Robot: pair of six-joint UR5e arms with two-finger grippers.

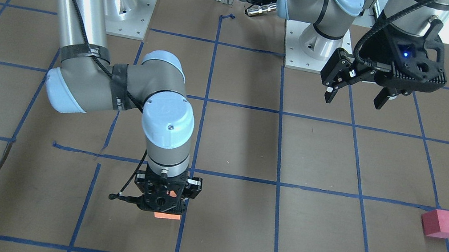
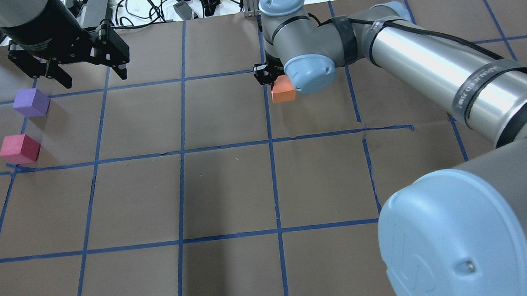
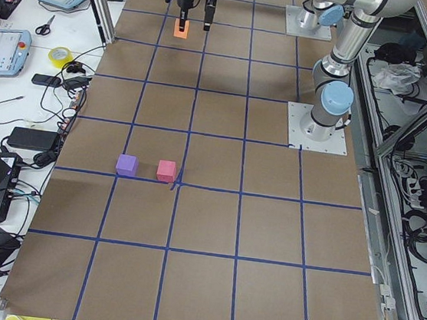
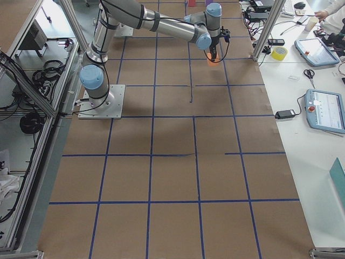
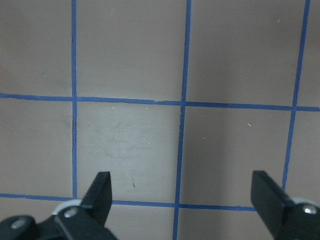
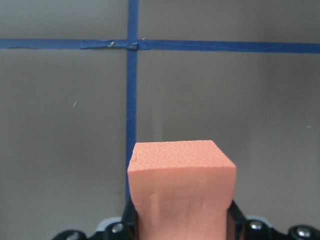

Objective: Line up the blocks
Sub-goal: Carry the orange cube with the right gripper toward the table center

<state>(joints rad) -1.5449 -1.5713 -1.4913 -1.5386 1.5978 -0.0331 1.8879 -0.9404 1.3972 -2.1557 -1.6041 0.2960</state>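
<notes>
Right wrist-mounted view: R hand (image 2: 273,79) pinches orange block (image 6: 181,190) beside blue tape line (image 6: 132,100), far-centre of counter (image 2: 229,193). L hand (image 2: 96,79) spread wide, empty, high above counter, away from purple block (image 2: 31,102). Red-pink block (image 2: 20,149) just beside purple, not touching.

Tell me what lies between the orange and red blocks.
Only bare table crossed by blue tape lines separates the orange block from the red block, per the overhead view.

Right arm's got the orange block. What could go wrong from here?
1. The orange block is held far from the red block and purple block; carrying it over could bring the right gripper against the open left gripper hanging high up, away from them.
2. Placing it tight beside them may knock one out of line.
</notes>
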